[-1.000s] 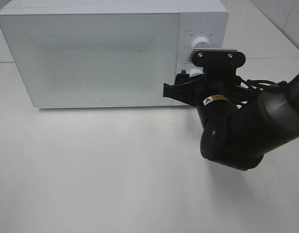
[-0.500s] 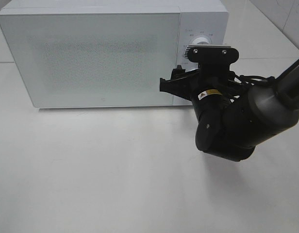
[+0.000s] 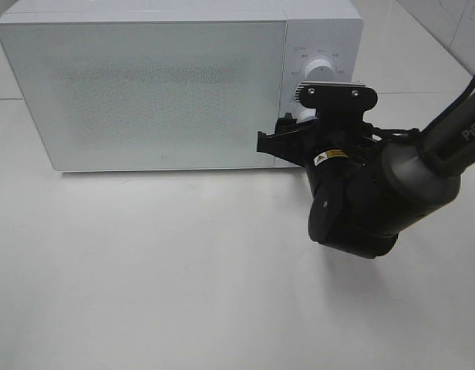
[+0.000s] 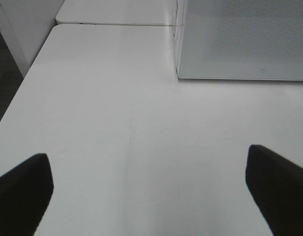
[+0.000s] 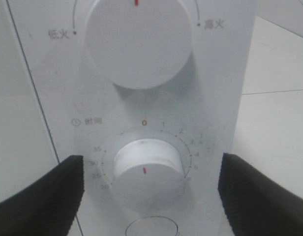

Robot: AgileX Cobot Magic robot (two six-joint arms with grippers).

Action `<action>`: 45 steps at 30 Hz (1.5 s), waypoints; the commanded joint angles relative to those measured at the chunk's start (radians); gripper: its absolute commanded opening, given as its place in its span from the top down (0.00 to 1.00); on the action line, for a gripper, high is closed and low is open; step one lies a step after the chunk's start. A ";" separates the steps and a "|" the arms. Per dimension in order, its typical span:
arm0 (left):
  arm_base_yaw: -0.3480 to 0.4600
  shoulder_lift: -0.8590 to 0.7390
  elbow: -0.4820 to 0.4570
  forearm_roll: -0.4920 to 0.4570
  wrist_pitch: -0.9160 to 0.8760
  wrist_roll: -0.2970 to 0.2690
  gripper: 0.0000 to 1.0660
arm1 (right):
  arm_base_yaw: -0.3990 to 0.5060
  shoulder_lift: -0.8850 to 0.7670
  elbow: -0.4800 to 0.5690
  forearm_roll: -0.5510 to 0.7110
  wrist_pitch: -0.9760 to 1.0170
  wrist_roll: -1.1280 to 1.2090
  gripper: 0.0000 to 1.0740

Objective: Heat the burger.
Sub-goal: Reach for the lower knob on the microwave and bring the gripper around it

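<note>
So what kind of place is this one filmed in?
Probably a lab bench staged as a kitchen corner: a white dial microwave, a plain white table, and a black robot arm.

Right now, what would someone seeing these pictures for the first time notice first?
The big white microwave at the back of the table, its door shut. Then the black right gripper at the microwave's right-hand end, open on either side of the lower timer knob. No burger shows anywhere.
</note>
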 commanded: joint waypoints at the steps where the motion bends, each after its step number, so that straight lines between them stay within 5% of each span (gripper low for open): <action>1: 0.004 -0.024 0.004 -0.002 -0.008 -0.001 0.06 | -0.003 0.000 -0.014 0.004 -0.154 -0.002 0.29; 45: 0.004 -0.024 0.004 -0.002 -0.008 -0.001 0.06 | -0.009 0.000 -0.045 0.063 -0.149 -0.043 0.32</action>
